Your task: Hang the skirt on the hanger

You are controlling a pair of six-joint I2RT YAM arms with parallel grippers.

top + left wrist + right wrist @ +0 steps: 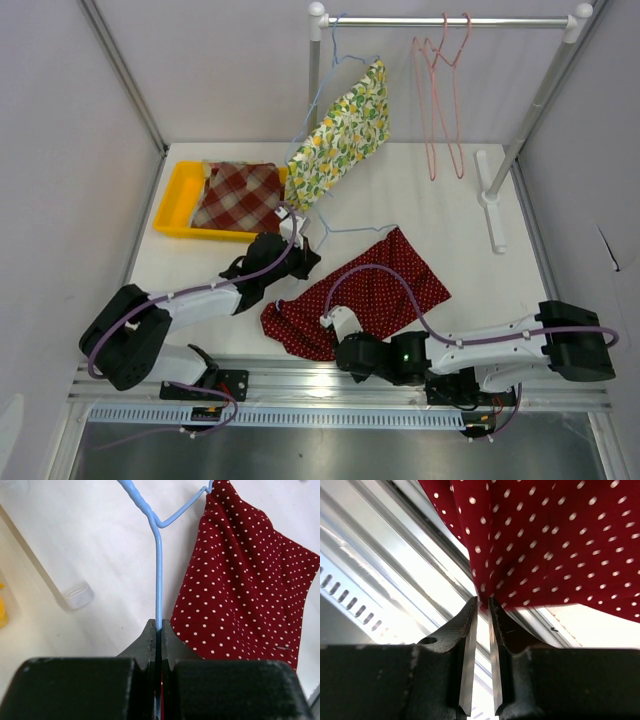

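Right gripper [483,600] tips sit right at the lens: jaws a narrow slit apart, with the near hem of the skirt [560,540] just beyond them. Judged not yet nipped, since the jaws are still apart. The hem lies by the front rail. Skirt is red with white dots and lies on the table [420,190] near centre front, running from the right gripper at 7 o'clock up to its far corner at 1 o'clock. Hanger [158,570], blue wire, is held raised at the skirt's 11 o'clock, and one arm reaches that far corner. Cannot tell whether the wire has entered the cloth or only touches it. Left gripper [159,626] is fully closed on the hanger's straight wire, likely to steady it and steer it into the skirt. Threading may be well along, since the bottom bar is out of sight. Further out: a yellow tray [178,190] at 10 o'clock holds a checked cloth [238,197], a floral cloth [345,135] hangs at 12 o'clock from the rod [440,21], and pink hangers [430,140] hang at 1 o'clock.
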